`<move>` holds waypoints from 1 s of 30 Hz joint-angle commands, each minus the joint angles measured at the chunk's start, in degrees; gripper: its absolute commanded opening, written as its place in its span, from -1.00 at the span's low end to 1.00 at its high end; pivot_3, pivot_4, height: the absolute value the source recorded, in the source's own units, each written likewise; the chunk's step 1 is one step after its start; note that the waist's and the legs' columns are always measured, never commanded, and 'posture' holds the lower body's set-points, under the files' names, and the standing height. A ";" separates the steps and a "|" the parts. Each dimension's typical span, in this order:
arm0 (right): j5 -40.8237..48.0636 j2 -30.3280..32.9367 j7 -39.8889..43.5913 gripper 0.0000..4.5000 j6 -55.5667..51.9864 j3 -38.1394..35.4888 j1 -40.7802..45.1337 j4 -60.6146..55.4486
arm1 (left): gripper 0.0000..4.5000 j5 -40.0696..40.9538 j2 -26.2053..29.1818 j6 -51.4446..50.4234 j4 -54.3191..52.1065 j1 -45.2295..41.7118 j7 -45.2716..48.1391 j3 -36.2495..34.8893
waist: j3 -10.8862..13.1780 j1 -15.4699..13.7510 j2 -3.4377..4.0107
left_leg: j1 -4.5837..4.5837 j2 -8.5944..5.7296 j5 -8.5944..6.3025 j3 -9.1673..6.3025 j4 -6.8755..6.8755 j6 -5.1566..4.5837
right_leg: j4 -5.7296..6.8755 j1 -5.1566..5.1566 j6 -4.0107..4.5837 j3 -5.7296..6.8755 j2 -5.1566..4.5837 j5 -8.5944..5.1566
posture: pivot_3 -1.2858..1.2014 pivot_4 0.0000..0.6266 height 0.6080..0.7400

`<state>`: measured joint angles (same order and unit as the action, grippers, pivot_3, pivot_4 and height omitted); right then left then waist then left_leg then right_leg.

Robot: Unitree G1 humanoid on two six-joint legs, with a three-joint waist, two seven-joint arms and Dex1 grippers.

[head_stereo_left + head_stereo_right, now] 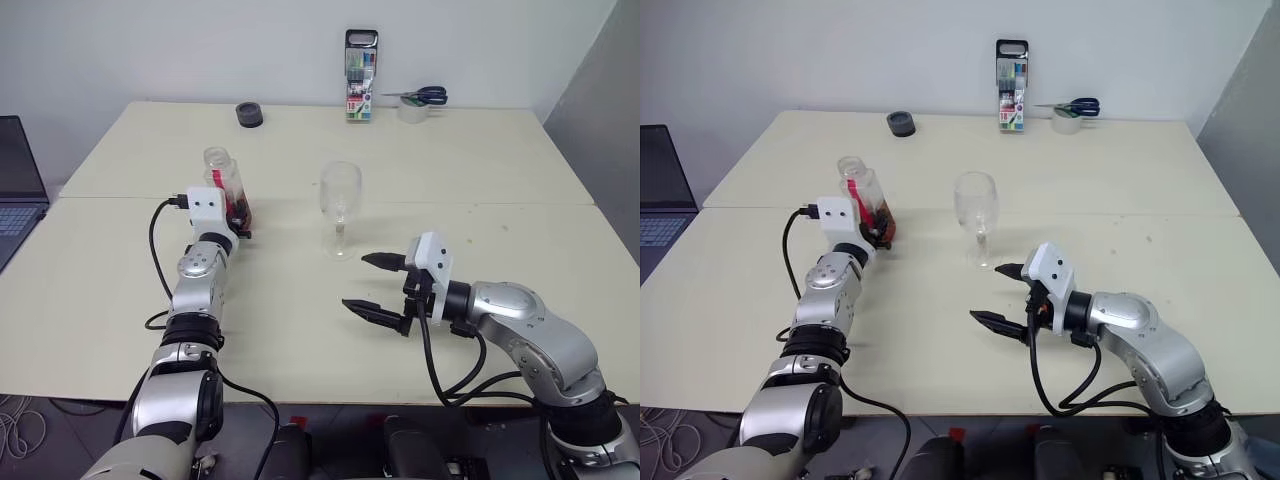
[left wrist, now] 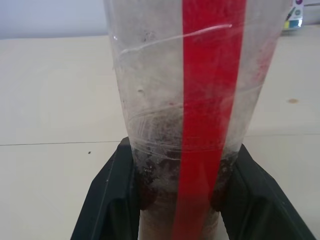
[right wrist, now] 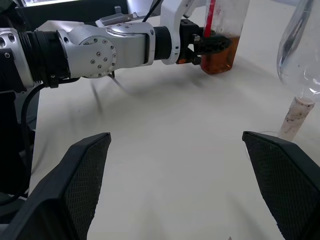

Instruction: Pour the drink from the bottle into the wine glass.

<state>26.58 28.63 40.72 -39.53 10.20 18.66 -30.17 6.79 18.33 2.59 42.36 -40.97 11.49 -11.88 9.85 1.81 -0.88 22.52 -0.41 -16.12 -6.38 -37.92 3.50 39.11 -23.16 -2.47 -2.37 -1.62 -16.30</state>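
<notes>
The bottle [image 1: 226, 187] stood upright near the table's [image 1: 480, 170] middle seam, left of the wine glass [image 1: 340, 208] and well apart from it. The left gripper [image 2: 175, 192] had clamped its lower body, where the drink [image 3: 218, 55] sat. The right gripper [image 1: 376, 285], nearer the glass, hung wide open and empty.

An office or lab workroom is suggested: plain cream tables [image 1: 480, 160] are set against a bare white wall, with a laptop [image 1: 18, 185], marker case [image 1: 360, 75], scissors [image 1: 420, 96] and tape roll [image 1: 412, 110].
</notes>
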 commanded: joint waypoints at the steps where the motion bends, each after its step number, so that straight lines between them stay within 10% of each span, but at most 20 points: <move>1: 0.73 -0.36 -1.06 1.00 1.06 -1.97 -0.04 -2.01 | -0.26 0.45 1.41 0.37 -5.90 0.48 3.76 1.12 | 0.00 0.01 0.00 | 0.00 0.00 0.00 0.00 0.00 0.00 | 0.00 0.00 0.00 0.00 0.00 0.00 | 0.03 -0.52 1.00; 10: 3.89 -2.58 -8.06 1.00 -0.65 -9.00 0.09 -6.27 | -0.26 -5.06 5.36 -0.65 -18.23 0.48 11.23 9.07 | 0.00 -0.02 -0.01 | 0.08 0.00 0.08 -0.02 0.00 0.15 | 0.00 -0.04 0.00 -0.01 0.00 0.00 | 0.03 -0.52 1.00; 30: 0.31 -6.28 -16.22 1.00 -1.71 -8.14 8.07 -0.12 | -0.26 -20.65 11.27 23.46 -1.71 -13.53 9.58 18.85 | 0.01 0.09 0.00 | 0.12 -0.02 -0.03 0.01 0.00 -0.06 | 0.01 -0.10 -0.01 -0.01 0.01 0.01 | 0.03 -0.52 1.00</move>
<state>27.61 22.43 24.84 -42.77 2.39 25.51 -29.52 -13.08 28.52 22.91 41.19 -51.75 22.51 7.19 9.86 1.90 -0.88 22.65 -0.43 -16.15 -6.37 -37.93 3.43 39.12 -23.26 -2.48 -2.38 -1.61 -16.29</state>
